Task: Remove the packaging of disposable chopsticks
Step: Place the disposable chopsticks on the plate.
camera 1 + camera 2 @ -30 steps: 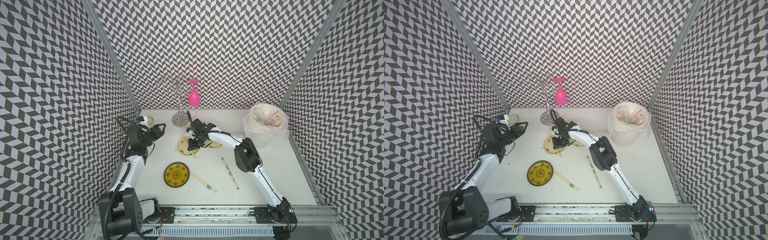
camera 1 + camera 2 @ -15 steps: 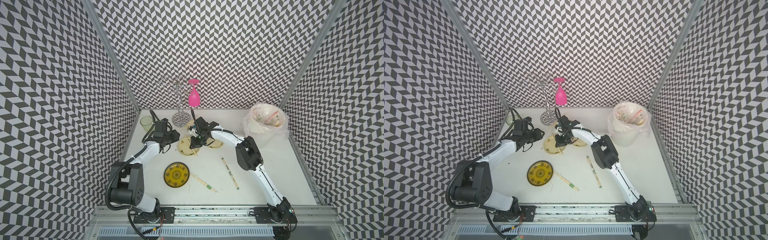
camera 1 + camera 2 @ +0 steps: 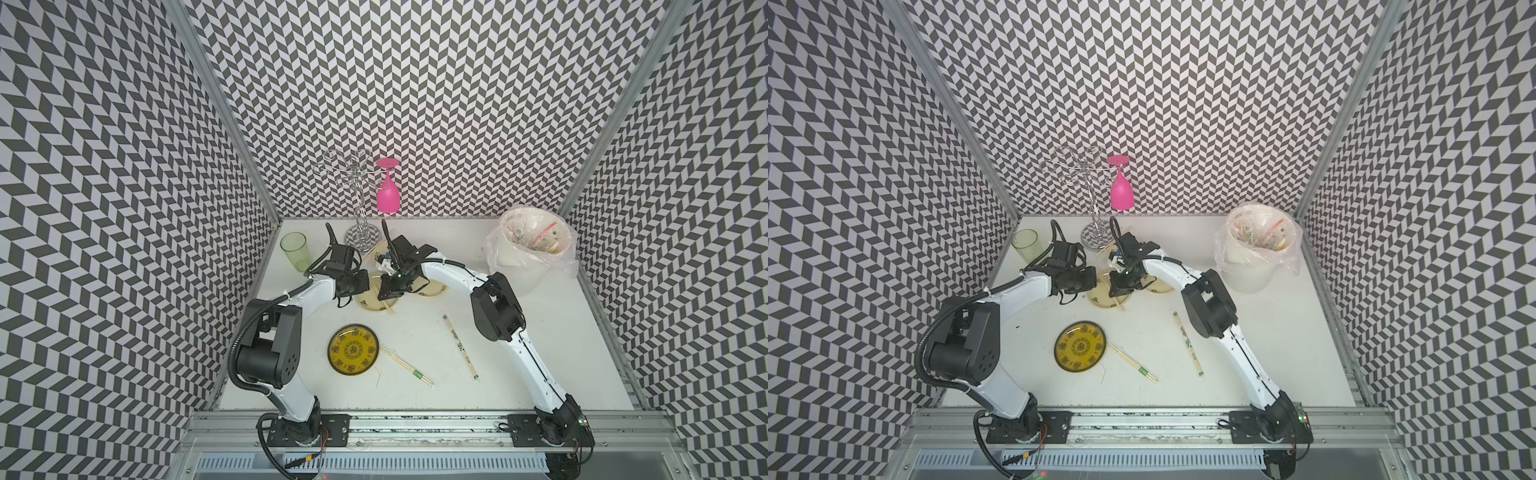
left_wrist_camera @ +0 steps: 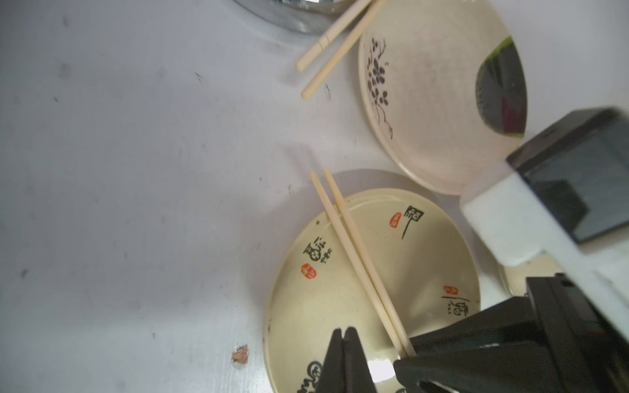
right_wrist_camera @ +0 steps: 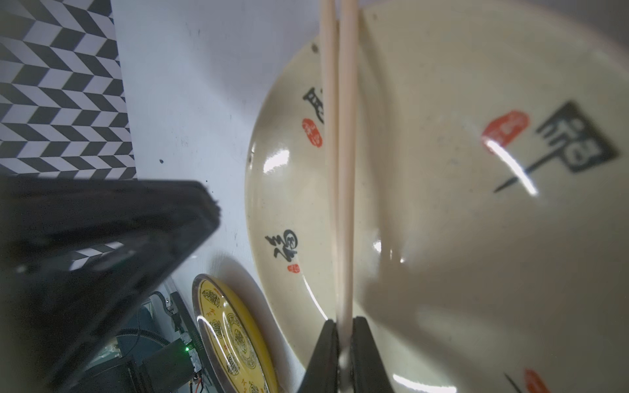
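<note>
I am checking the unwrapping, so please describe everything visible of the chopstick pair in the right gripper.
The chopsticks are two thin, straight, pale wooden sticks, side by side, with no sleeve on the visible length. The right gripper is shut on one end. They cross the cream plate, seem to rest on its rim, and their tips reach past it. The shut left gripper is beside them, apart.

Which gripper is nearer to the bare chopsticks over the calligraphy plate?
Right gripper: its jaws grip one end. The left gripper, shut empty, hovers beside the chopsticks, not touching.
</note>
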